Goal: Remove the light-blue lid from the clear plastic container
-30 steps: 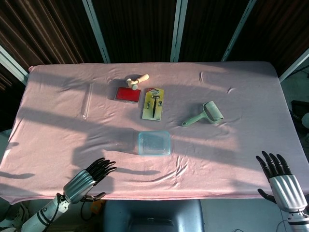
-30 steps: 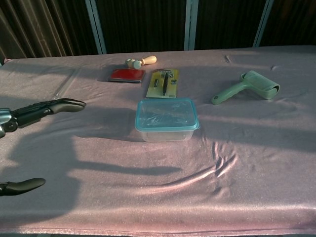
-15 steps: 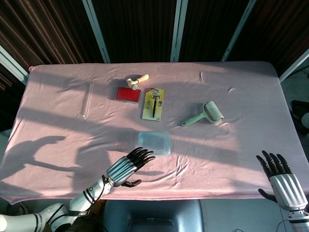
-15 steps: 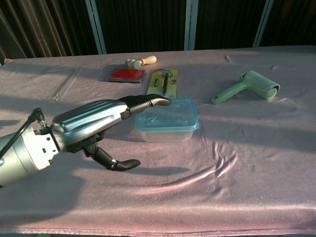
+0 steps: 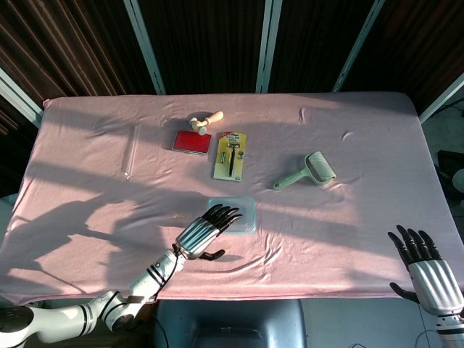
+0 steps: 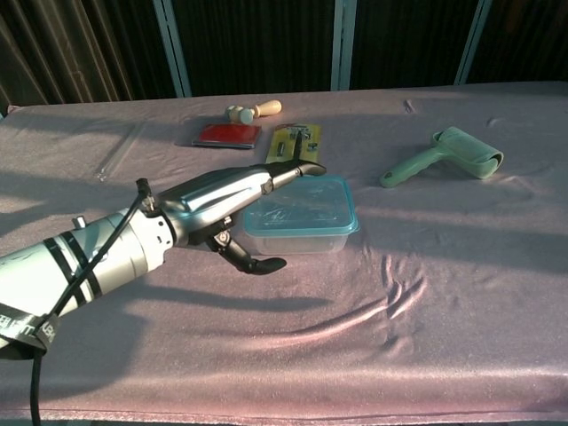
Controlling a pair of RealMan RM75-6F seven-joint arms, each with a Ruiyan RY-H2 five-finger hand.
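Note:
The clear plastic container [image 6: 306, 237] with its light-blue lid [image 6: 312, 209] on top stands near the middle of the pink table; in the head view the lid [image 5: 242, 215] shows partly behind my left hand. My left hand [image 5: 206, 230] [image 6: 232, 199] is open, its fingers stretched flat and reaching over the lid's left part; whether they touch the lid I cannot tell. The thumb hangs below, apart from the container. My right hand [image 5: 423, 264] stays open at the near right table edge, far from the container and outside the chest view.
A green lint roller [image 5: 308, 171] [image 6: 444, 154] lies to the right of the container. Behind it are a yellow razor card [image 5: 230, 155] [image 6: 295, 147], a red pad [image 5: 191, 141] [image 6: 229, 134] and a wooden-handled stamp [image 5: 206, 119] [image 6: 254, 111]. A clear rod [image 5: 130, 151] lies far left.
My left hand has swung in from the near left table edge toward the container, its fingers now over the lid. The right hand has barely shifted.

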